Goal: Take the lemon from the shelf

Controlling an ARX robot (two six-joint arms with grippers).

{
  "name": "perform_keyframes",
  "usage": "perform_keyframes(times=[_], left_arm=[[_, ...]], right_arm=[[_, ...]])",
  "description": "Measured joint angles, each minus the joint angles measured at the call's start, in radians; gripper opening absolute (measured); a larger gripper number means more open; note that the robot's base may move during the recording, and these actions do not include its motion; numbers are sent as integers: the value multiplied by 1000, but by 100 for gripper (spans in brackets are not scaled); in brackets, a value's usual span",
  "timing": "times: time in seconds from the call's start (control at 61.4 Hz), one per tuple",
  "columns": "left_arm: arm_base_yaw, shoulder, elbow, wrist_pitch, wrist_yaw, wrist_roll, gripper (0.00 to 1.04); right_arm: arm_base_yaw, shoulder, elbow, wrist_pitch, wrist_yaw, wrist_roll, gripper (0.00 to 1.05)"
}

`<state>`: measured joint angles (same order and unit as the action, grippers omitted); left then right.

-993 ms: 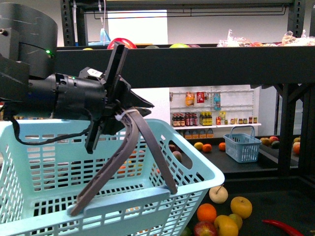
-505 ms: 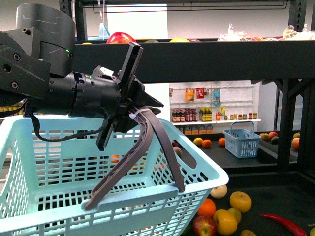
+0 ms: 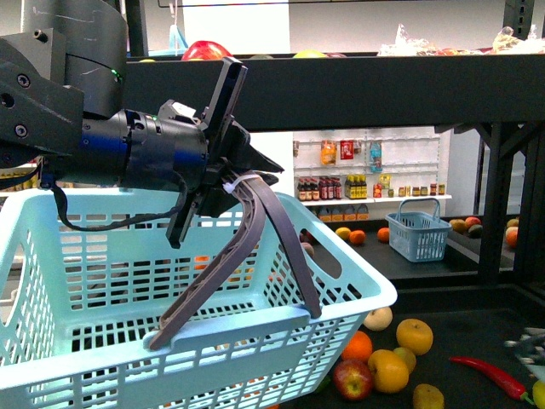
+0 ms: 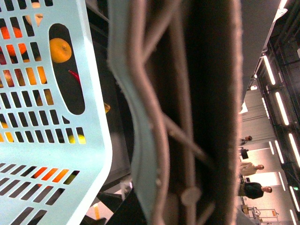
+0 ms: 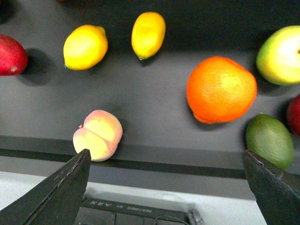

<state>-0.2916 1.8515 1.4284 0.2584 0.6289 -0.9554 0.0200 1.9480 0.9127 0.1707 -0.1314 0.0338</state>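
Two yellow lemons [image 5: 85, 47] [image 5: 148, 33] lie on the dark tier of the shelf [image 5: 154, 103] in the right wrist view. My right gripper [image 5: 166, 187] hangs open over the tier's front rim, its fingers [image 5: 61, 192] spread wide with nothing between them, and both lemons lie beyond the fingertips. In the front view my left gripper [image 3: 232, 183] is shut on the brown basket handle [image 3: 255, 239] of a light blue basket [image 3: 128, 290], held up before the black shelf [image 3: 383, 85]. The handle [image 4: 187, 117] fills the left wrist view.
Near the lemons lie a peach [image 5: 97, 135], an orange [image 5: 221, 89], a green apple [image 5: 281, 54], a green fruit [image 5: 269, 139] and a red apple [image 5: 10, 55]. The front view shows fruit [image 3: 387, 371] and a red chilli [image 3: 490, 377] on the lower tier. A small blue basket [image 3: 419, 234] stands farther back.
My left arm and the basket have shifted to the right in the front view. The shelf tier and the fruit sit higher in the picture. The hold on the handle is the same.
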Motion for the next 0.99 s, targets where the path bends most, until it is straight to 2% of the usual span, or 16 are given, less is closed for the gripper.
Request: perform_keyframes(times=[0.423,0.537,0.993], left_arm=[[0,0,0,0,0,-1,10],[0,0,0,0,0,-1,10],[0,0,0,0,0,-1,10]], right_arm=[[112,488,543,-176,87,27,97],[118,635,720,-227,135,26,97],[120,945,1210,-422,168,26,97]])
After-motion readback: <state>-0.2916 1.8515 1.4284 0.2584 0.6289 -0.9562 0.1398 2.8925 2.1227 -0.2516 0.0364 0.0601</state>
